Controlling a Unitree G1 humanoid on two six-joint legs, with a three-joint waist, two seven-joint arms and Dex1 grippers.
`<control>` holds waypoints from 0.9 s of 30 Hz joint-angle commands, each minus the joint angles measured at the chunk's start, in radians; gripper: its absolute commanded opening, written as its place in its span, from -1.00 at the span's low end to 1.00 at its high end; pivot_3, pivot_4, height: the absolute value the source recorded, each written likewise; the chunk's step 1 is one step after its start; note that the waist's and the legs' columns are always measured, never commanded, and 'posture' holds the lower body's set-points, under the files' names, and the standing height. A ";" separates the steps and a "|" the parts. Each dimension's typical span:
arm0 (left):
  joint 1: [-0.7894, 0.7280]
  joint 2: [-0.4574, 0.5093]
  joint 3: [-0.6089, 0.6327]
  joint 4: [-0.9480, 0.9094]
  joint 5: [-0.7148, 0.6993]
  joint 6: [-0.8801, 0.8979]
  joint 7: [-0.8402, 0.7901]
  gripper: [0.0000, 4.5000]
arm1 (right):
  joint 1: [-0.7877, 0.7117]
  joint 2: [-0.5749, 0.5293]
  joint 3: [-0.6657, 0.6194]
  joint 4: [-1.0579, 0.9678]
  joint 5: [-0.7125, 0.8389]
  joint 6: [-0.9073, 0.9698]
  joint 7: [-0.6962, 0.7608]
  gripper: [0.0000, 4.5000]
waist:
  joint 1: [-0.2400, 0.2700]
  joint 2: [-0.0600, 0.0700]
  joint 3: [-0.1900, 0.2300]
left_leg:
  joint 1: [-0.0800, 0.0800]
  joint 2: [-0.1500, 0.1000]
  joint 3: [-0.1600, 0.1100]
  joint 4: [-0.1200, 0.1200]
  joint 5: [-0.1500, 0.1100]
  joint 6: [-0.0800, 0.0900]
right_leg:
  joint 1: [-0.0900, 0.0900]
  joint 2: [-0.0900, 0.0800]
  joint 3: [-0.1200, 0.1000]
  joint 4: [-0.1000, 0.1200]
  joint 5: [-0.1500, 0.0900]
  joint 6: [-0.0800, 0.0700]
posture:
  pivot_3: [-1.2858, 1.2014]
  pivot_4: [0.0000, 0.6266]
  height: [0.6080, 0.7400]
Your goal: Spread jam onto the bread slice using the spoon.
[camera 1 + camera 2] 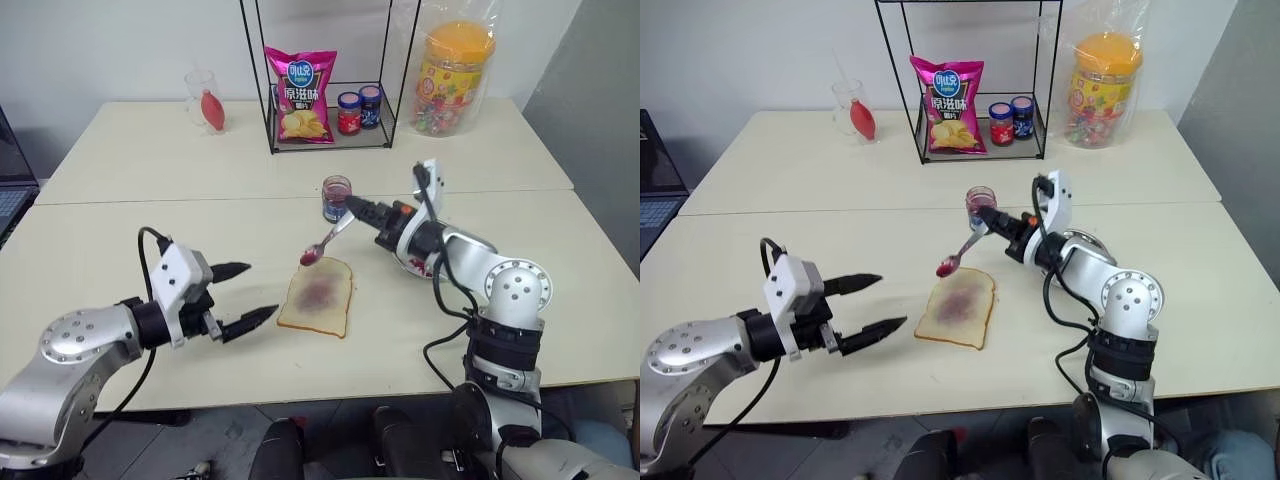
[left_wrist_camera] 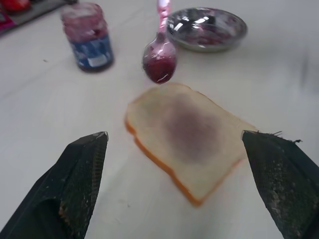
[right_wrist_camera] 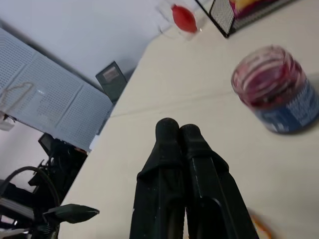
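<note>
On the rack, a pink chip bag (image 1: 300, 93) (Chinese lettering); two labelled jars (image 1: 359, 109).

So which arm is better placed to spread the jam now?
The right. Its gripper is shut on the spoon, whose jam-loaded bowl hangs just above the bread slice. The left gripper is open and empty beside the bread.

Clutter at the table's far side

A wire rack (image 1: 318, 75) holds a pink chip bag (image 1: 299, 95) and two lidded jars (image 1: 359, 110); a candy tub (image 1: 455, 78) and a clear glass (image 1: 204, 97) flank it.
</note>
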 commanded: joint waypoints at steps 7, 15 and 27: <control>0.082 -0.014 -0.011 -0.049 0.017 -0.062 0.017 1.00 | 0.064 -0.103 0.239 -0.080 -0.166 -0.192 0.172 -0.99 | 0.000 -0.001 0.000 | 0.000 0.000 0.001 0.000 0.000 0.000 | 0.000 0.000 0.002 -0.001 0.001 0.001 | 0.03 -0.52 1.00; 0.067 -0.007 -0.045 -0.025 0.022 -0.092 0.007 1.00 | 0.088 -0.173 0.357 -0.110 -0.296 -0.305 0.253 -0.99 | 0.000 -0.001 0.000 | 0.000 0.000 0.002 0.000 0.000 0.000 | -0.001 0.000 0.003 -0.001 0.001 0.001 | 0.03 -0.52 1.00; 0.039 -0.015 -0.121 0.002 0.061 -0.147 -0.004 1.00 | 0.082 -0.294 0.482 -0.178 -0.480 -0.501 0.404 -0.99 | 0.004 -0.001 -0.001 | 0.000 0.000 0.003 0.000 0.000 0.000 | -0.001 0.000 0.004 -0.001 0.001 0.001 | 0.03 -0.52 1.00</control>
